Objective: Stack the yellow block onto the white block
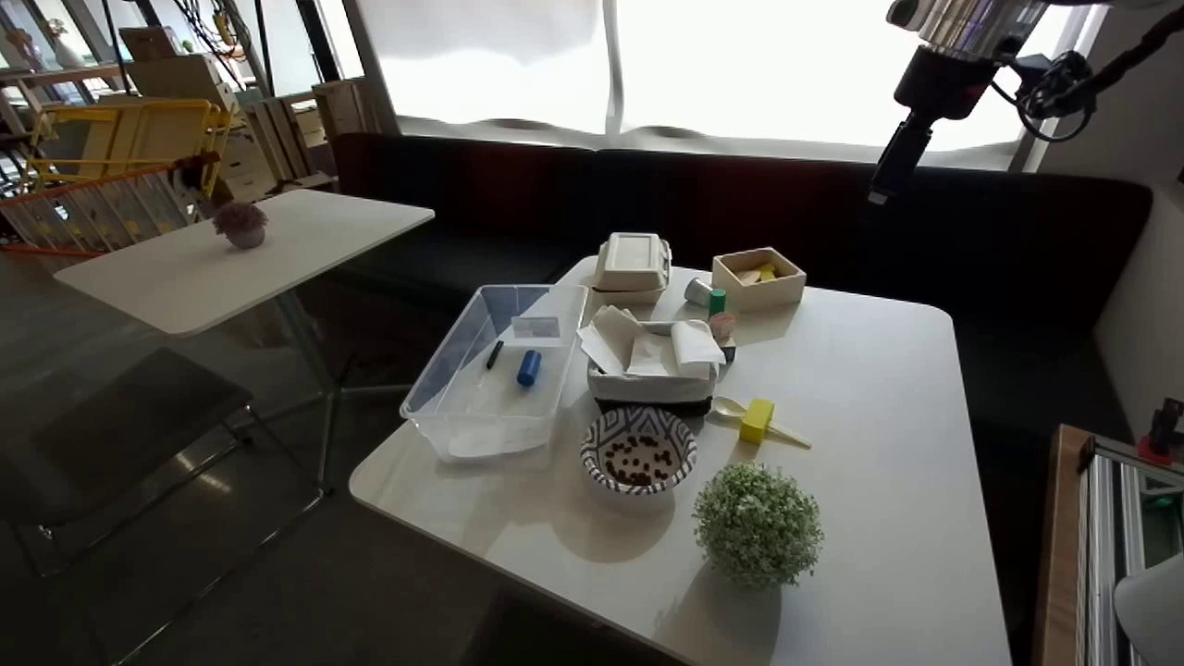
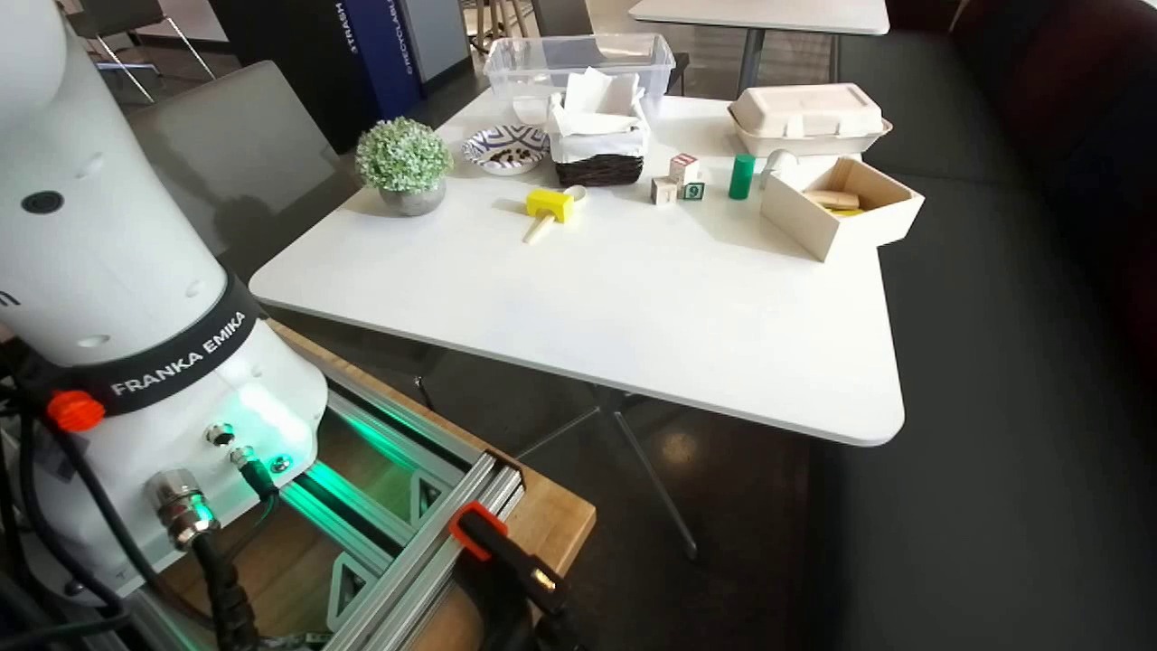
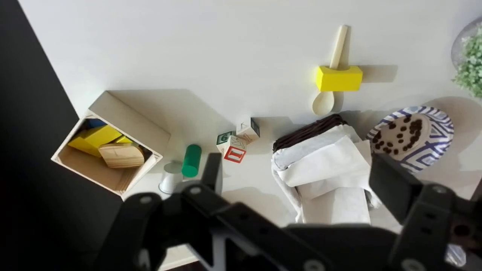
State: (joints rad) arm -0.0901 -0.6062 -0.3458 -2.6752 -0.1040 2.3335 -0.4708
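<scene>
The yellow block (image 3: 339,79) lies on the table across a pale wooden spoon (image 3: 323,103), whose bowl and handle stick out on opposite sides. It also shows in both exterior views (image 1: 757,422) (image 2: 549,205). No plain white block stands out; the nearest match is a small cluster of pale wooden letter blocks (image 3: 248,131), one raised on the others, also seen in an exterior view (image 2: 684,170). My gripper (image 3: 301,169) is open and empty, fingers wide apart. It hangs high above the table, as an exterior view shows (image 1: 885,185).
A cloth-lined basket (image 3: 308,137) stands between letter blocks and a patterned bowl (image 3: 408,137). A green cylinder (image 3: 191,160), white cup (image 3: 171,177) and wooden box (image 3: 130,116) holding yellow pieces are nearby. A plant (image 1: 758,525), clear bin (image 1: 444,370) and takeout box (image 1: 633,262) also stand there.
</scene>
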